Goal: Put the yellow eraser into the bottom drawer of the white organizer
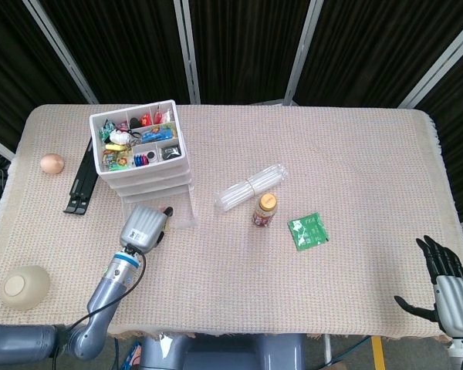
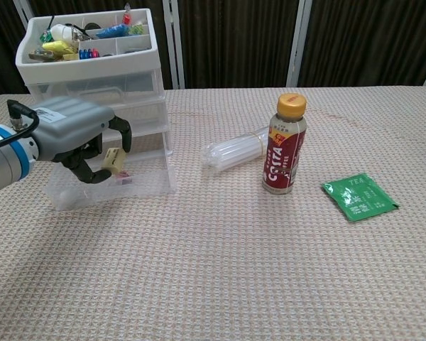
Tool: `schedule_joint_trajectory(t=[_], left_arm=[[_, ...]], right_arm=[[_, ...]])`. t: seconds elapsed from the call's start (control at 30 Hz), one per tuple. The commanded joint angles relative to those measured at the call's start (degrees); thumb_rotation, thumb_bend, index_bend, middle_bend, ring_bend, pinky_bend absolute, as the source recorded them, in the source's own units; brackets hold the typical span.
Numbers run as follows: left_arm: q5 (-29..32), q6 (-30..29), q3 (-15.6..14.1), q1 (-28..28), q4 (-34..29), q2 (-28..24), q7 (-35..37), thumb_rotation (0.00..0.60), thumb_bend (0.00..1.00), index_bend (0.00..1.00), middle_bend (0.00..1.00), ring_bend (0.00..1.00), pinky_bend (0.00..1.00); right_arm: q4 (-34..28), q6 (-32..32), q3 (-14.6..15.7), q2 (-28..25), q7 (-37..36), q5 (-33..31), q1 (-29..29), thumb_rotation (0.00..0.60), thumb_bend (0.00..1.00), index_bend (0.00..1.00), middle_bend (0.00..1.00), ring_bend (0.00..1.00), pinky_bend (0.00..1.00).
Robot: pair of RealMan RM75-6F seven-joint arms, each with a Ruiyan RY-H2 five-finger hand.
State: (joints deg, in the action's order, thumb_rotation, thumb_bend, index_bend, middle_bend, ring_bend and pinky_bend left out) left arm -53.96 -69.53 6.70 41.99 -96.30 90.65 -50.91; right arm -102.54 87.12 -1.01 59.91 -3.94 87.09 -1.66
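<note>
My left hand (image 2: 74, 135) (image 1: 143, 226) hovers over the pulled-out bottom drawer (image 2: 145, 186) (image 1: 184, 218) of the white organizer (image 2: 92, 74) (image 1: 139, 146). It pinches the pale yellow eraser (image 2: 113, 159) between thumb and fingers, just above the drawer's inside. A small pink item (image 2: 124, 180) (image 1: 168, 210) lies in the clear drawer. In the head view the eraser is hidden under the hand. My right hand (image 1: 441, 284) hovers over the table's front right corner, fingers spread, holding nothing.
A Costa bottle (image 2: 284, 144) stands mid-table beside a clear tube bundle (image 2: 234, 148). A green tea packet (image 2: 358, 197) lies to the right. Left of the organizer are a black stand (image 1: 80, 179), an egg (image 1: 52, 163) and a bowl (image 1: 25, 287).
</note>
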Motion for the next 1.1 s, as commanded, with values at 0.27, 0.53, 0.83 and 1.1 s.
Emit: schedule_joint_trajectory(t=[0.27, 0.53, 0.83, 1.1], left_arm=[[2.52, 5.30, 3.00, 3.21, 12.40, 3.40, 3.02, 0.600, 0.37, 0.26, 1.00, 0.96, 0.81], [-3.75, 4.01, -0.89, 1.41, 10.45, 0.90, 5.31, 0.600, 0.37, 0.19, 1.00, 0.93, 0.78], [-20.90, 1.46, -10.07, -2.12, 7.70, -6.81, 13.17, 0.600, 0.37, 0.33, 0.55, 0.53, 0.53], [-37.76, 6.60, -19.15, 1.84, 10.38, -15.99, 12.89, 0.600, 0.68, 0.21, 0.13, 0.07, 0.15]], right_arm=[[0.12, -0.11, -0.01, -0.02, -0.06, -0.09, 0.03, 0.600, 0.04, 0.01, 0.00, 0.00, 0.00], [0.09, -0.09, 0.06, -0.10, -0.12, 0.02, 0.00, 0.600, 0.04, 0.01, 0.00, 0.00, 0.00], [0.00, -0.04, 0.04, -0.01, 0.11, -0.01, -0.02, 0.600, 0.04, 0.02, 0.00, 0.00, 0.00], [-0.08, -0.02, -0.01, 0.11, 0.41, -0.07, 0.00, 0.600, 0.04, 0.02, 0.00, 0.00, 0.00]])
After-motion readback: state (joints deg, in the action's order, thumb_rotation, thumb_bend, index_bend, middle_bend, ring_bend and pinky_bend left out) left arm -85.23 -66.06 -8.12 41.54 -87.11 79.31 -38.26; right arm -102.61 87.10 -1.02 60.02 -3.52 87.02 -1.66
